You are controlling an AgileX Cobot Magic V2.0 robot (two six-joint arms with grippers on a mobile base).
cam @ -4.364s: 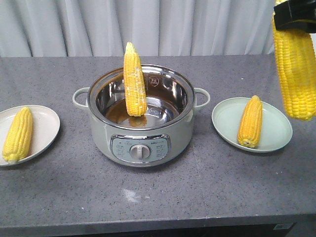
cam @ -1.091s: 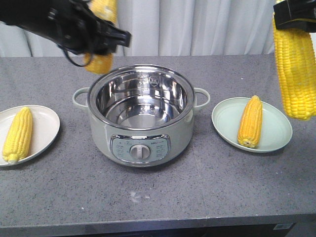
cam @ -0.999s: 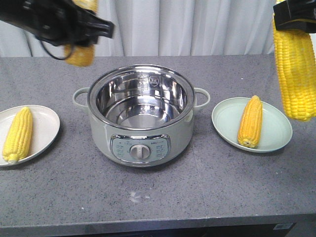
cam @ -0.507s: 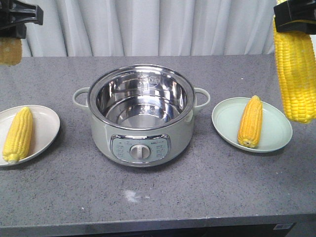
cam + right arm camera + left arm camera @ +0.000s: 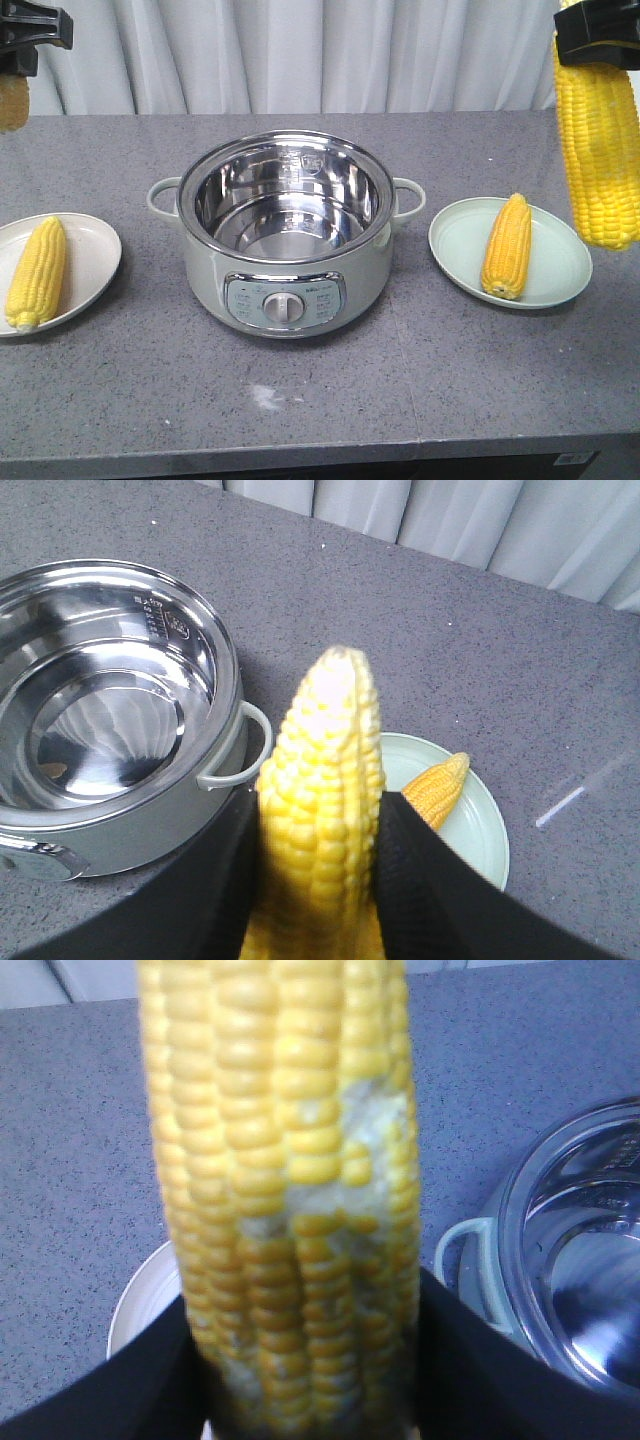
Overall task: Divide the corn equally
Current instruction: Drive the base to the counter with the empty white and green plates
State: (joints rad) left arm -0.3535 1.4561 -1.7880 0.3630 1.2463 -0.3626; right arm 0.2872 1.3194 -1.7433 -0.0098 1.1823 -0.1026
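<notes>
My left gripper (image 5: 22,35) hangs at the top left edge, shut on a corn cob (image 5: 12,100) that points down above the white left plate (image 5: 98,250). That plate holds one cob (image 5: 36,272). In the left wrist view the held cob (image 5: 285,1180) fills the frame between the black fingers (image 5: 150,1380). My right gripper (image 5: 598,35) is at the top right, shut on a long cob (image 5: 600,140) hanging over the pale green right plate (image 5: 555,270). One cob (image 5: 507,245) lies on that plate. The right wrist view shows the held cob (image 5: 320,800) above this plate (image 5: 485,830).
A grey-green electric pot (image 5: 285,270) with a bare steel inside stands mid-table between the two plates, its handles pointing left and right. A grey curtain hangs behind the grey counter, whose front edge (image 5: 320,455) runs along the bottom.
The cob that stood in the pot was lifted out by my left gripper and carried left, to above the left plate. The right gripper and its cob have stayed still.
</notes>
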